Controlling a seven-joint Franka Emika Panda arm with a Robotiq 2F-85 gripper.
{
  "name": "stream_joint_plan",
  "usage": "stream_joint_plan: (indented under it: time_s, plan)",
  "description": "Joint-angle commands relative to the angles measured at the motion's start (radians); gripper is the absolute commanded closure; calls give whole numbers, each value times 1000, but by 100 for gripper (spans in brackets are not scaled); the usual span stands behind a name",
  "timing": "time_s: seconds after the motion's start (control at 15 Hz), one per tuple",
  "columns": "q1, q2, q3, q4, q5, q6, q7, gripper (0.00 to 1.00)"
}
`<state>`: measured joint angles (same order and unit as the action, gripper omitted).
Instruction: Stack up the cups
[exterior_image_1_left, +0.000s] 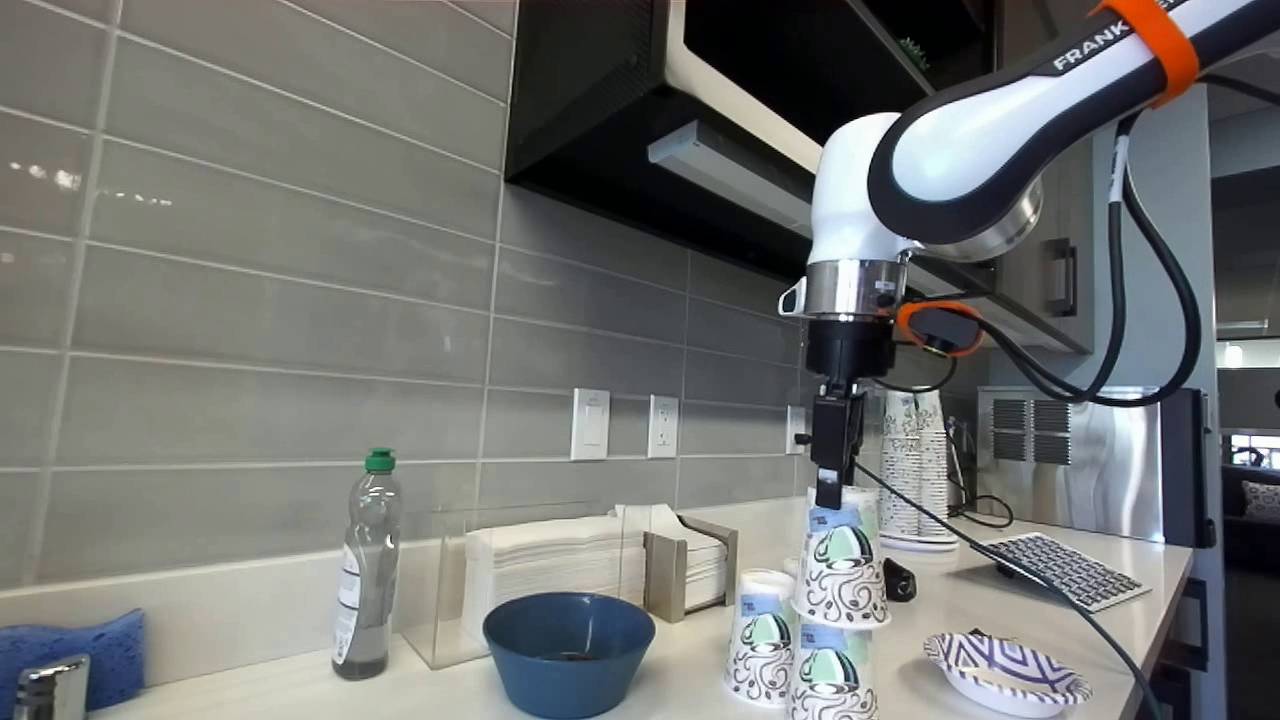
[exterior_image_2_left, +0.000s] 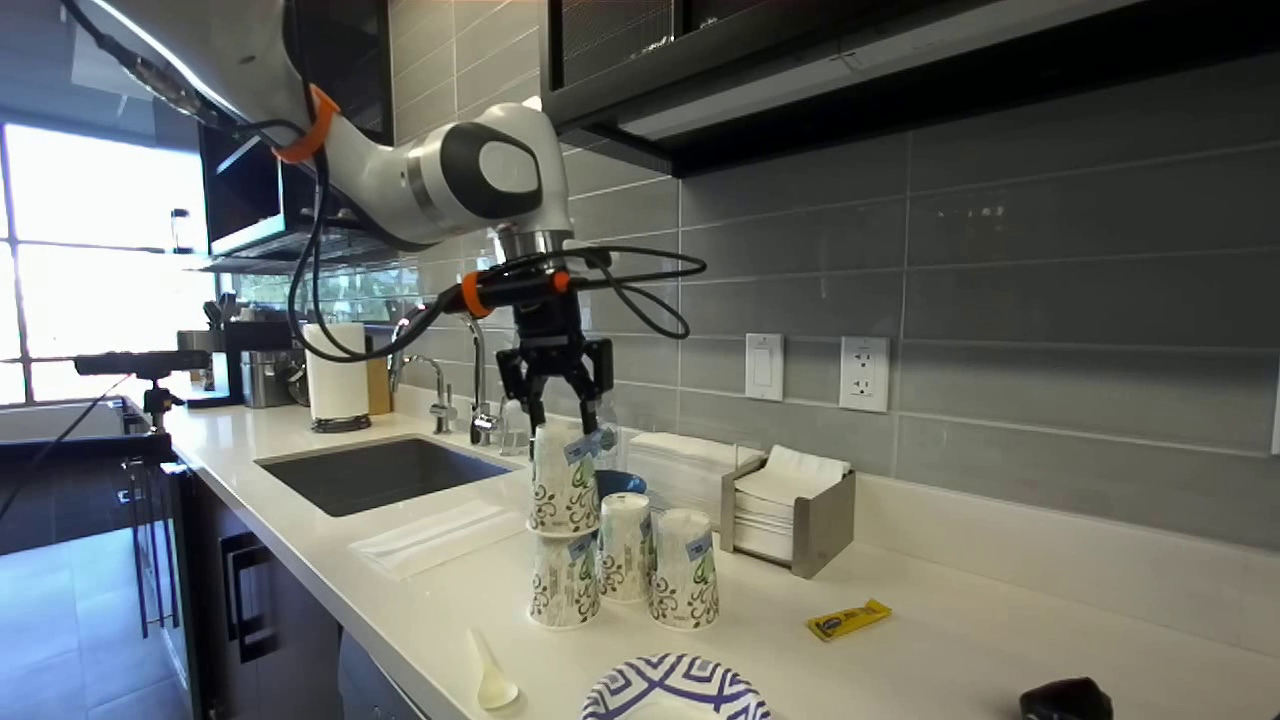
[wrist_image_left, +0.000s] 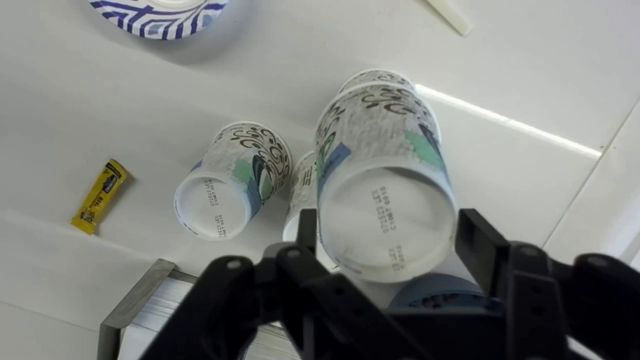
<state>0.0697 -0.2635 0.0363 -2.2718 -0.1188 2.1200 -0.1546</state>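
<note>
Upper cup (exterior_image_2_left: 562, 485) over lower cup (exterior_image_2_left: 565, 585) at lower centre in an exterior view; has 2 more cups (exterior_image_2_left: 684, 575) just right, bowl (exterior_image_2_left: 622, 483) behind, spoon (exterior_image_2_left: 494, 688) and dish (exterior_image_2_left: 675, 690) towards bottom edge.

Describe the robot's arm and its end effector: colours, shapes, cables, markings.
The arm is white and black, smoothly rounded, with a silvery wrist collar. White lettering on black begins "FRANK". An orange band wraps it, and black cables loop alongside. The end effector is black and angular, with two jointed fingers.
</note>
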Motion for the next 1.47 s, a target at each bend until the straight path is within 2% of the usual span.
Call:
stream_joint_plan:
  time_s: [0.0, 0.33, 0.53, 0.6, 1.07, 1.4]
  plan:
    - [4, 18, -6, 18, 31, 7, -29, 1]
    - [1, 27, -3, 37, 17, 2, -24, 0]
    - [0, 97, -7, 96, 13, -1, -60, 0]
    - [-3, 31, 2, 39, 1, -3, -22, 0]
    - [-3, 44, 3, 46, 1, -3, -24, 0]
    - [-3, 127, -8, 45, 118, 147, 31, 0]
